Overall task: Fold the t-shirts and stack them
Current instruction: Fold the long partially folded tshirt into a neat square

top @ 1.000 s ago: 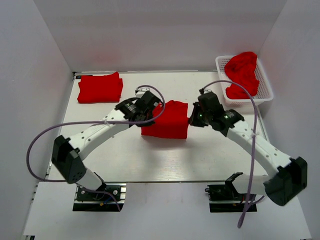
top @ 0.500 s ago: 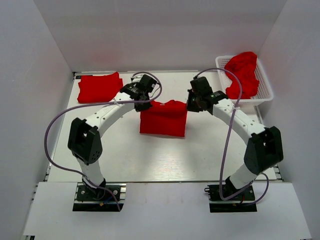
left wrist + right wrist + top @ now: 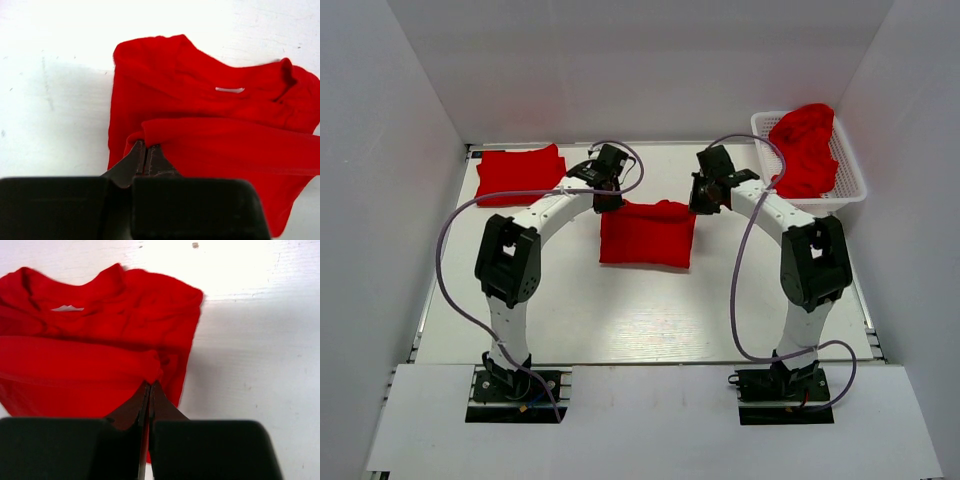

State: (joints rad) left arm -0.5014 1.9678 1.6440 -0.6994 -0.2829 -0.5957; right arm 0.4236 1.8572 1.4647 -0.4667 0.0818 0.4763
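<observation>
One shirt in work: the middle t-shirt [image 3: 648,238] lies in the middle of the table [image 3: 620,310], between the two grippers. Its collar and white neck label [image 3: 229,90] face the back wall.
Fold: a doubled edge of cloth is raised over the shirt's body and pinched at both ends. In the wrist views it sits short of the collar, though how far short is hard to judge.
Left gripper [image 3: 147,159]: fingers together, clamped on the left corner of the raised edge.
Right gripper [image 3: 150,392]: likewise closed tight, on the right corner.
Just changed: both grippers have travelled from over the shirt toward its far edge, taking the pinched edge along. The arms were higher and splayed a second ago; now they have come down and reach back.
Meaning: this is probably the fold toward the collar, nearly laid. Letting go and stacking would remain.
Unchanged: the folded pile [image 3: 520,176] at back left and the crumpled t-shirts [image 3: 803,145] in the basket [image 3: 850,187] at back right sit where they were.
</observation>
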